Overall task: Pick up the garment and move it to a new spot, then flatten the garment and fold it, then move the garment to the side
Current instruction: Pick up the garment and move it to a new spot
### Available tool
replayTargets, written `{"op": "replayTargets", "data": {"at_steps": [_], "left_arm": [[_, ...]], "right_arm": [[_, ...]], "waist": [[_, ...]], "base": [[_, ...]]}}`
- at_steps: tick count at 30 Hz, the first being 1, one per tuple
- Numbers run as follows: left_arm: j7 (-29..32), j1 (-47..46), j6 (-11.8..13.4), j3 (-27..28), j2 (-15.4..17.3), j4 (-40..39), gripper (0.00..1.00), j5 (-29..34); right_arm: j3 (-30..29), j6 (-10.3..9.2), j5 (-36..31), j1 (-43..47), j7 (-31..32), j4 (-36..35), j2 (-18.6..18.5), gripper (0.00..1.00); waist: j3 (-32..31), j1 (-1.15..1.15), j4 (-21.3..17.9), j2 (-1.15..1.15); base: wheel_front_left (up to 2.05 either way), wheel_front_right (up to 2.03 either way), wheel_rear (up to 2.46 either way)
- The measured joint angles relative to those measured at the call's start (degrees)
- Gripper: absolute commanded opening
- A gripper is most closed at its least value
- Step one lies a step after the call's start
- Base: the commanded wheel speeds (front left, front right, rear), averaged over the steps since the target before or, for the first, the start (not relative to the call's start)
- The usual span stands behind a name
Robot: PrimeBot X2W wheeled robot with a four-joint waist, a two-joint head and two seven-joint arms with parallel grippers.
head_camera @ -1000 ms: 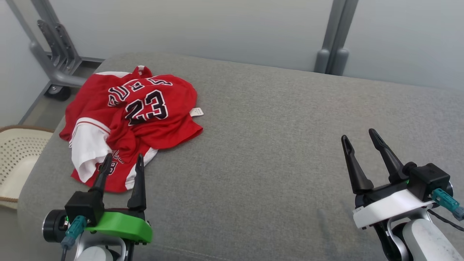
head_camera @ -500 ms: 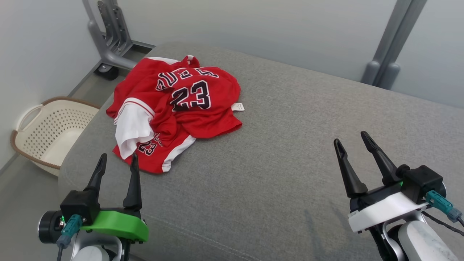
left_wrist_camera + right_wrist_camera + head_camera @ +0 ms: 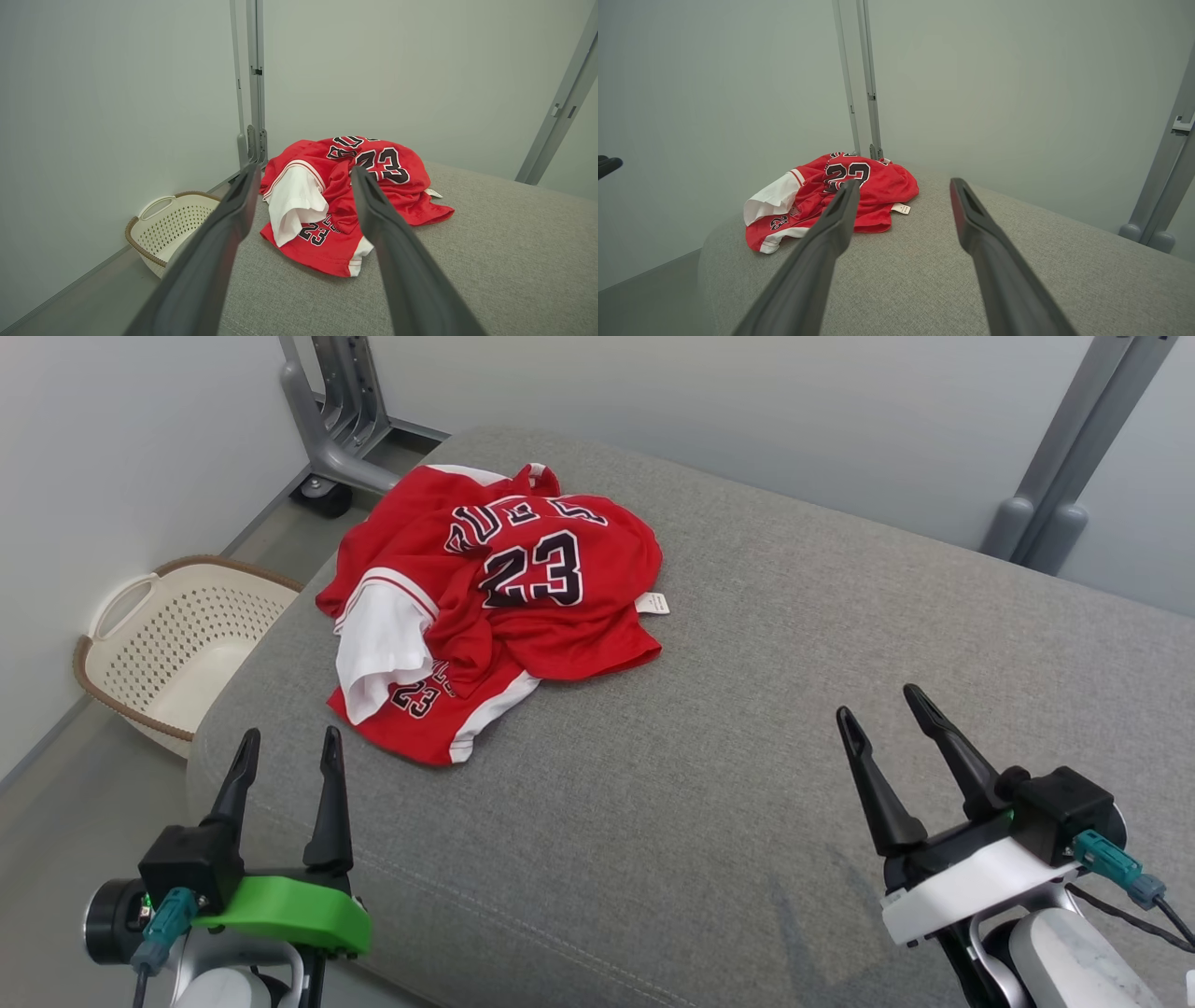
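A crumpled red and white jersey [image 3: 485,607] with the number 23 lies bunched at the far left of the grey cushioned surface [image 3: 747,709]. It also shows ahead in the left wrist view as the jersey [image 3: 345,196] and at left in the right wrist view as the jersey [image 3: 831,196]. My left gripper [image 3: 288,754] is open and empty near the front left corner, short of the jersey. My right gripper [image 3: 878,711] is open and empty at the front right, far from it.
A cream perforated laundry basket [image 3: 177,649] stands on the floor left of the cushion. A grey metal frame on a wheel [image 3: 327,439] stands behind the far left corner, and another grey post [image 3: 1064,467] at the back right. Walls close the back.
The head camera has turned left, so the jersey sits more to the right in the picture and the basket has come into view. Both grippers stay open; the jersey itself looks unmoved.
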Motion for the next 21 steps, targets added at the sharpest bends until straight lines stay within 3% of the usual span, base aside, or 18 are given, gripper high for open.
{"op": "replayTargets", "data": {"at_steps": [12, 21], "left_arm": [[1.1, -0.5, 0.2, 1.1, 0.0, -1.9, 1.00, -0.7], [4.4, -7.2, -0.4, 2.2, 0.2, -1.2, 1.00, -2.4]], "right_arm": [[0.7, 0.49, -1.0, -1.1, 0.0, -0.1, 0.2, 1.00], [0.6, 0.41, -2.6, -3.0, 0.0, -1.6, -0.3, 1.00]], "waist": [[1.1, 0.00, -2.2, 0.00], [3.5, 0.00, -4.9, 0.00]], "base": [[0.00, 0.00, 0.00], [0.00, 0.00, 0.00]]}}
